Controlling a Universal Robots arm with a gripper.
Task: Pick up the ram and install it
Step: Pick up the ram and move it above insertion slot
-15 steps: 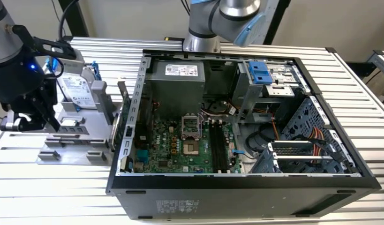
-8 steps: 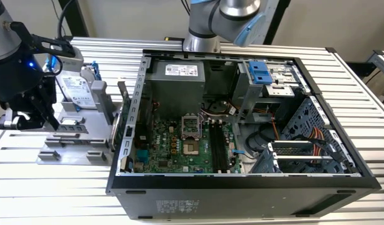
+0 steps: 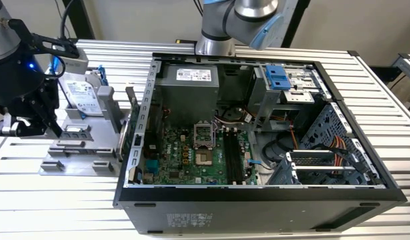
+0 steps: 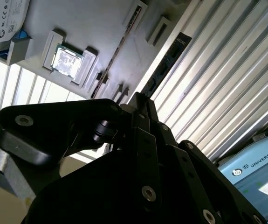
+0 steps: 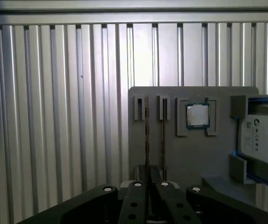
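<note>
1. Pincer [image 5: 151, 173] is hanging low over the grey holder [image 5: 194, 158], at its edge toward the exterior view's left. It is clenched.
2. Risk: ram [image 5: 146, 133] is held in the pincer, clear of its slot. An off-centre squeeze is likely levering or tipping it rather than seating it squarely.
3. Risk: second stick [image 5: 163, 126] is standing just beside it. A skewed move is likely knocking that one.
4. Risk, farther off: computer case [image 3: 258, 195] is lying well apart. A weak hold is inviting a drop on the way over.
5. Ram is held in line with the pincer, its near end hidden beneath it. It is clear of the slot nearest the holder's edge away from the hard drive [image 5: 264, 140].
</note>
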